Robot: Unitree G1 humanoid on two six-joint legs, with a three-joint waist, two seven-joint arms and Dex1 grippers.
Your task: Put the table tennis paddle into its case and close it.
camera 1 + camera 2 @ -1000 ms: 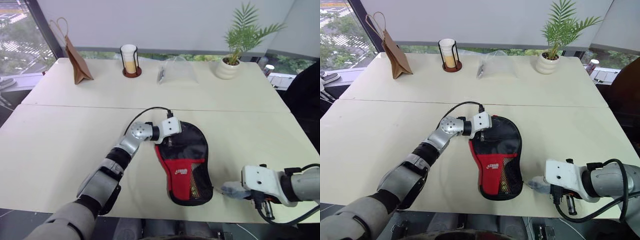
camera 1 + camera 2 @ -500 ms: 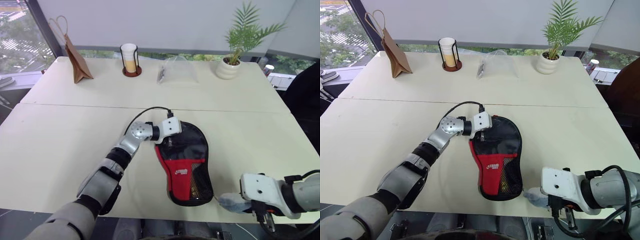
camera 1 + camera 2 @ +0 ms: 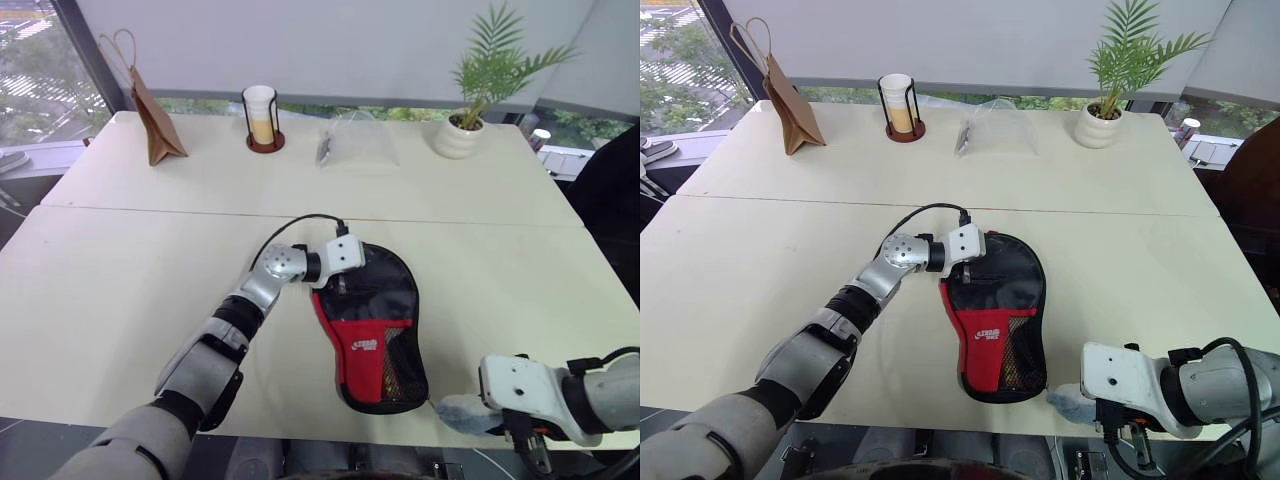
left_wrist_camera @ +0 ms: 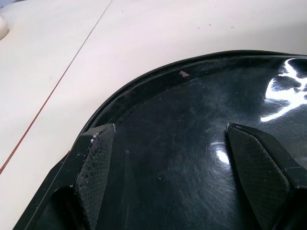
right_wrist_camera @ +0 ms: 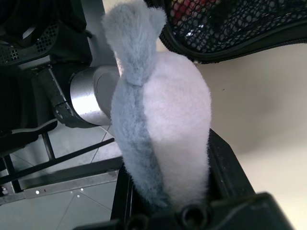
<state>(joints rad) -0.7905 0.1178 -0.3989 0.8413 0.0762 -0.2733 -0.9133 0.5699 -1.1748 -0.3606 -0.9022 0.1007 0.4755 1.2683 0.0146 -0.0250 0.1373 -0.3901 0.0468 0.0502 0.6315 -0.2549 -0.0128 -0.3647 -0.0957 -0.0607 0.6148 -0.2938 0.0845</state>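
The black fabric case (image 3: 375,330), with its red panel and mesh pocket, lies flat near the middle of the table (image 3: 120,290). My left gripper (image 4: 168,129) is open over the glossy black round end of the case (image 4: 192,167), with one finger (image 4: 98,158) near its rim. My right gripper (image 3: 485,415) hangs at the table's front edge, just right of the case's narrow end. It is shut on a grey fuzzy ball (image 5: 158,120), and the mesh edge of the case (image 5: 240,33) lies close beyond the ball. The paddle is hidden.
Along the far side stand a brown paper bag (image 3: 152,120), a cup in a wire holder (image 3: 260,118), a clear plastic bag (image 3: 355,145) and a potted plant (image 3: 468,110). A seam crosses the table behind the case. The front edge is right under my right gripper.
My right gripper, still holding the fuzzy ball, has drawn back toward the table's front edge. The left arm and the case have stayed still.
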